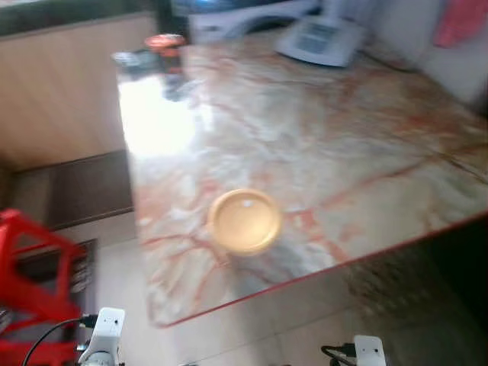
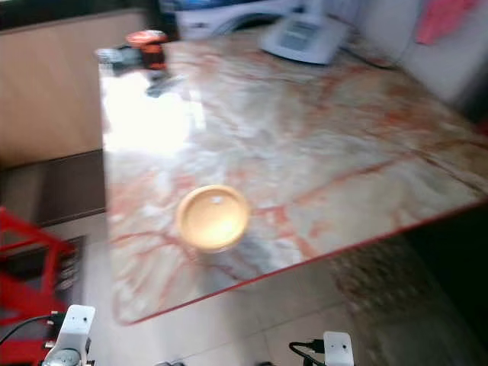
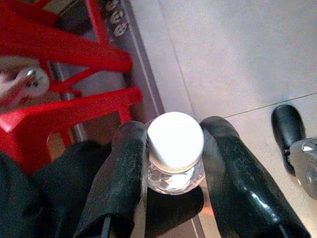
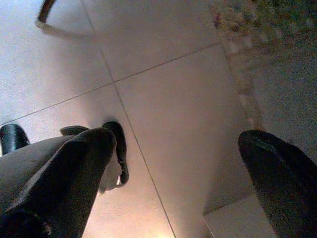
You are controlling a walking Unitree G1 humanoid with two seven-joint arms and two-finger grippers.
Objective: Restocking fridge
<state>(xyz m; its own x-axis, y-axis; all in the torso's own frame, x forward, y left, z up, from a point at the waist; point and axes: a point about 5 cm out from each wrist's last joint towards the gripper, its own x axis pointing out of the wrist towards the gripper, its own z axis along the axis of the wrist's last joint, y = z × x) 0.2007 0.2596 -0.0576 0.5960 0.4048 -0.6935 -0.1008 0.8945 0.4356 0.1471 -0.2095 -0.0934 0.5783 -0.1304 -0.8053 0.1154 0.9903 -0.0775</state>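
A marble table (image 1: 358, 145) veined in red and grey fills most of the head views, which are blurred. Near its front edge, toward the lower centre of the frame, sits a round yellow-lidded container (image 1: 245, 221). At the table's far end, in the upper part of the frame, lie a white device (image 1: 320, 40) and, at the upper left, a small red-topped object (image 1: 165, 42) too blurred to identify. A red stool (image 1: 34, 290) stands on the tiled floor (image 1: 252, 335) at the lower left, beside a wooden cabinet (image 1: 61, 91). A pink cloth (image 1: 460, 19) hangs at the upper right.

Down below the table's level, the left gripper (image 3: 174, 148) has its two black fingers (image 3: 124, 178) closed against the sides of a small clear glass jar (image 3: 176, 171) with a white cap, held above the floor next to the stool's red legs. The right gripper (image 4: 178, 144) hangs over bare tiles with its fingers (image 4: 74, 163) spread wide and nothing between them; a patterned mat (image 4: 267, 29) lies at the upper right of that view.
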